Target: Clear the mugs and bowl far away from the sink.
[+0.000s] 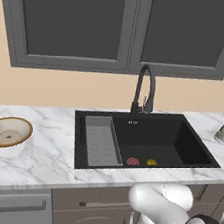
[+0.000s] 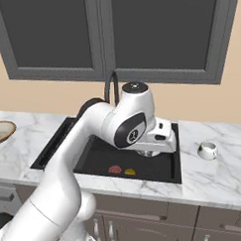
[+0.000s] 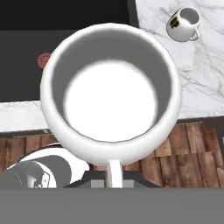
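A glossy white mug (image 3: 109, 96) sits right in front of the hand camera, mouth toward it. Its handle runs down between the fingers of my gripper (image 3: 114, 178), which is shut on it. In the right base view the hand (image 2: 155, 138) holds this mug over the right part of the black sink (image 2: 159, 170). A second white mug (image 2: 207, 150) (image 3: 183, 22) rests on the marble counter to the right of the sink. The bowl (image 1: 6, 131) (image 2: 1, 131), orange-brown outside and cream inside, sits on the counter far left of the sink (image 1: 194, 145).
A tall black gooseneck tap (image 1: 144, 88) rises behind the basin. A grey ribbed rack (image 1: 100, 140) lies in its left part. A red disc (image 1: 133, 161) and a yellow piece (image 1: 151, 161) lie on the sink floor. Grey wall cabinets (image 1: 75, 24) hang above.
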